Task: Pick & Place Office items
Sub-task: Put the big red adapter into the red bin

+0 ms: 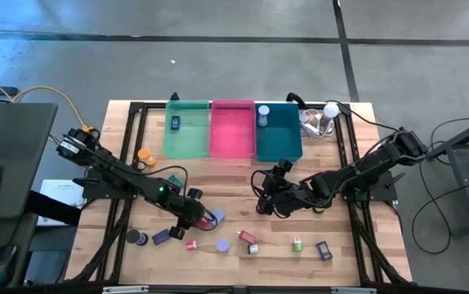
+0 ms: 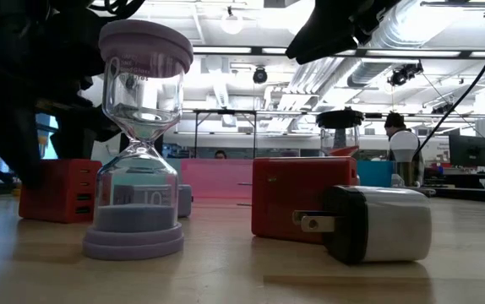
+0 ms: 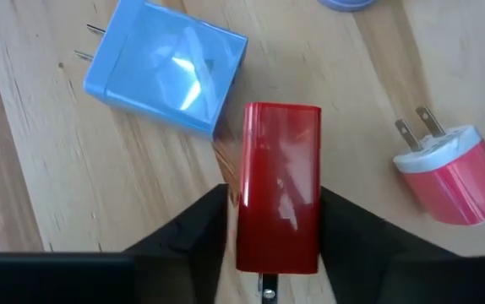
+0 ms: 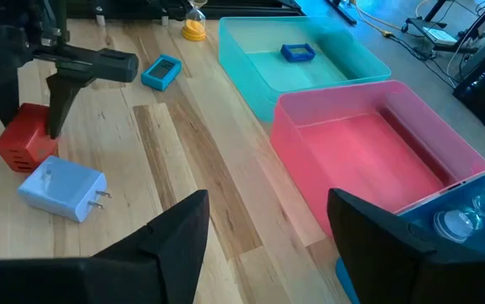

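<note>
A wooden table (image 1: 234,175) is standing in the lower middle of the overhead view, with two dark arms reaching in over it from either side. Along its far edge three bins are sitting side by side: a green bin (image 1: 187,129), a pink bin (image 1: 232,129) and a teal bin (image 1: 279,131), the green one already holding a small blue item. The left gripper (image 3: 275,221) is working low near the table's front, and its fingers are closing in on a red charger block (image 3: 280,186), one finger along each long side; whether the pads are actually pressing the block cannot be told. A light blue charger (image 3: 168,66) is lying just beside the red one, and a pink round plug (image 3: 454,174) is lying near it on the other side. The right gripper (image 4: 266,228) is waiting near the table's middle with its fingers spread wide and nothing between them. Other small office items are lying scattered across the front boards (among them a lavender hourglass timer (image 2: 138,139) standing upright in the low view, which looks fragile). The red block appears rigid, light and glossy, so it is probably slippery; gripping its flat long sides, clear of the prongs, seems safest. On the timer's base, digits resembling "10" are showing; no other writing is readable.
</note>
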Controlling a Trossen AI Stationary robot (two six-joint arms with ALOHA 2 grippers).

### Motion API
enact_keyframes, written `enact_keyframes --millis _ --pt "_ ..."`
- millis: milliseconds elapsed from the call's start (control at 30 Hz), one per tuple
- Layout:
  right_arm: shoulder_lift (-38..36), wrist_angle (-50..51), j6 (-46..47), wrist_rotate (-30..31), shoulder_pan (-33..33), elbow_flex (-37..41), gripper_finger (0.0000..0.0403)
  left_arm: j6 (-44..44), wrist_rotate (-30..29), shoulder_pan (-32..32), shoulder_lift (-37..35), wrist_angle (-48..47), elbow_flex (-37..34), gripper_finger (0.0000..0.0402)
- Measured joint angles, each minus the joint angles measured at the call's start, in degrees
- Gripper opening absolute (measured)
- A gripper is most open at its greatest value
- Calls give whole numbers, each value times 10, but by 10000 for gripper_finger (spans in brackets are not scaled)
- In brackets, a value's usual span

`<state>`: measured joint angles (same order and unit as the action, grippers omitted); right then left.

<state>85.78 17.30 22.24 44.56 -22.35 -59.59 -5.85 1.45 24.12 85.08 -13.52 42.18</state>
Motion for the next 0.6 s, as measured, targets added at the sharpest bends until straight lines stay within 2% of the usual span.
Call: enact_keyframes --millis 100,333,467,600 --pt "0 0 0 0 0 0 231 0 0 0 0 1 0 112" --pt "0 0 0 0 0 0 231 -19 -3 0 -3 -14 4 112" --pt "0 1 -2 0 0 0 231 -20 -28 0 -11 -95 37 112" --pt "0 0 -7 0 0 0 231 -16 -64 0 -14 -202 106 112"
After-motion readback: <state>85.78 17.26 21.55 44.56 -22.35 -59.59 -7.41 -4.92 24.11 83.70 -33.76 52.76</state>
